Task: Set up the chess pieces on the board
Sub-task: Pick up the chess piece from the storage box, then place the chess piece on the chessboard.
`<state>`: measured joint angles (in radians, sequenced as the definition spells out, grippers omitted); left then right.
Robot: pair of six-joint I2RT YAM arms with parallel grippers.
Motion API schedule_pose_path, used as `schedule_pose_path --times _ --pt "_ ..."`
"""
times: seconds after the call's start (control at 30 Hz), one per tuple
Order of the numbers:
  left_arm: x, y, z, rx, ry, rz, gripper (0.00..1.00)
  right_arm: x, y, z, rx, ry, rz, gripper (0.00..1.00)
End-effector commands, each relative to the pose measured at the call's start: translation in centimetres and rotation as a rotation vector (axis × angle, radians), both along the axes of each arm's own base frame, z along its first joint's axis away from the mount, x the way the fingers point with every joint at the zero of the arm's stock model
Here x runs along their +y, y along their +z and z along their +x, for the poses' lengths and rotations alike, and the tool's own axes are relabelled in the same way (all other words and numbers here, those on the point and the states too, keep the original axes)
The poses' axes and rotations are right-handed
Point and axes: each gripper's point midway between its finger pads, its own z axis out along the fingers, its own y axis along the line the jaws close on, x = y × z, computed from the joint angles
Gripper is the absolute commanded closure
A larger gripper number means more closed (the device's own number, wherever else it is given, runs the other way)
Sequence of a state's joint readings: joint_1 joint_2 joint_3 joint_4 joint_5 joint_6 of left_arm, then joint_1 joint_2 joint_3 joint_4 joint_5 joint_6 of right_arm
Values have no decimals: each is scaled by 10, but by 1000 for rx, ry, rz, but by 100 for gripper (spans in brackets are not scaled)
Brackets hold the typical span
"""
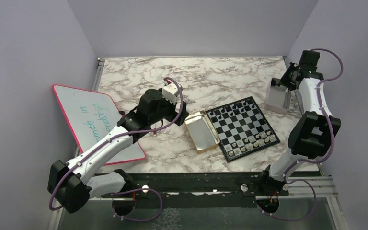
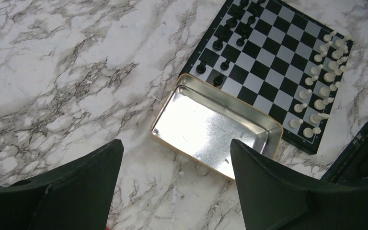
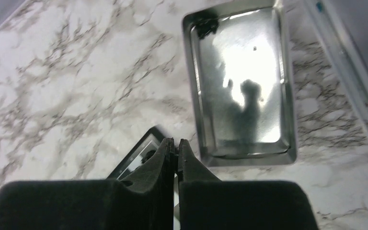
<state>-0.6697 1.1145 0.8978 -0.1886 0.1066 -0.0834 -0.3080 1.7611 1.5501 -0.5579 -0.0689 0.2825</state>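
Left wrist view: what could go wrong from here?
1. The gold tin lies right against the edge of the board, and the open left gripper hovers near it. A nudge to the tin could shift the board and topple the black pieces nearest it.
2. The white pieces stand packed in two rows, so the wide fingers could knock neighbours when reaching one.

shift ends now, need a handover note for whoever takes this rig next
Left gripper: jaws open, empty, above the empty gold tin.
Right gripper: jaws shut, near the silver tin; a dark clump sits in its corner.
Done: black pieces and white pieces stand in rows at opposite edges of the board.
Left: check the clump for leftover pieces and count the black rows.
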Motion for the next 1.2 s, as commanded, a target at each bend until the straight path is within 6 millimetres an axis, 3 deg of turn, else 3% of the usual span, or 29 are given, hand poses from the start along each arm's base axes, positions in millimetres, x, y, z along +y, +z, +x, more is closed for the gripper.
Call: schedule_pose_path --times 0.0,0.23,0.4,0.6,0.73,0.87,1.17 --pt "-28 44 0 18 -52 -163 20 63 9 -6 -66 143 145 93" --pt "-54 79 10 38 -76 -306 31 156 15 -28 -138 314 299 93" --pt "-70 74 30 67 -50 -333 39 211 16 -52 -189 387 484 93" --pt "-88 66 57 27 -41 -339 47 251 14 -80 -205 425 618 93" --pt "-106 61 64 -4 -66 -385 57 263 19 -92 -235 433 691 93" --pt "-128 51 64 -10 -95 -391 61 261 26 -96 -260 408 698 92" --pt "-181 44 49 2 -252 -382 69 265 29 -103 -263 408 748 92"
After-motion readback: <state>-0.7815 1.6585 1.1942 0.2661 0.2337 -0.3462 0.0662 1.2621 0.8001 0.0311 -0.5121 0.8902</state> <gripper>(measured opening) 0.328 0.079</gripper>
